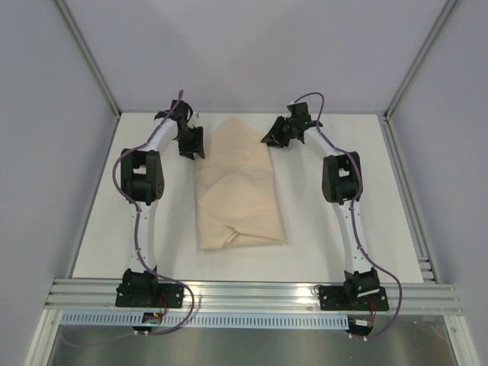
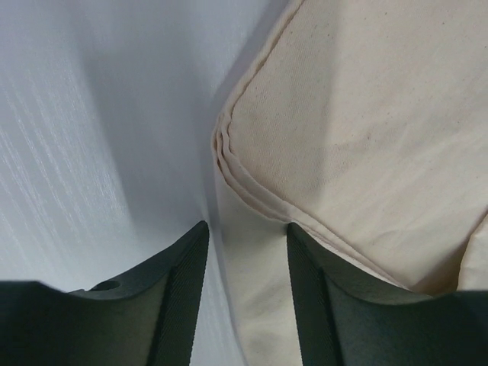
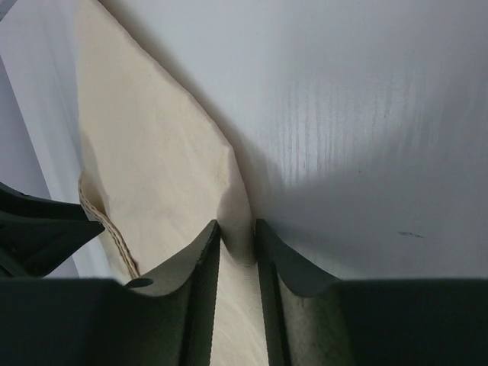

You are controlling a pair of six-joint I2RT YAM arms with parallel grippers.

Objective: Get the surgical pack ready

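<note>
The folded cloth [image 1: 240, 191] lies in the middle of the table [image 1: 305, 229], a tan bundle with its far corners under my two arms. The left gripper [image 2: 244, 229] stands fairly wide, astride the bundle's stacked hem and gripping nothing that I can see. The right gripper [image 3: 236, 225] shows only a narrow slit with a ridge of cloth running up into it; I cannot tell whether the pads pinch it. I judge the cloth soft, limp and light, likely to sag and to slide on the smooth top. I would take it at a hemmed corner, where the layers are thick, and pull slowly.
</note>
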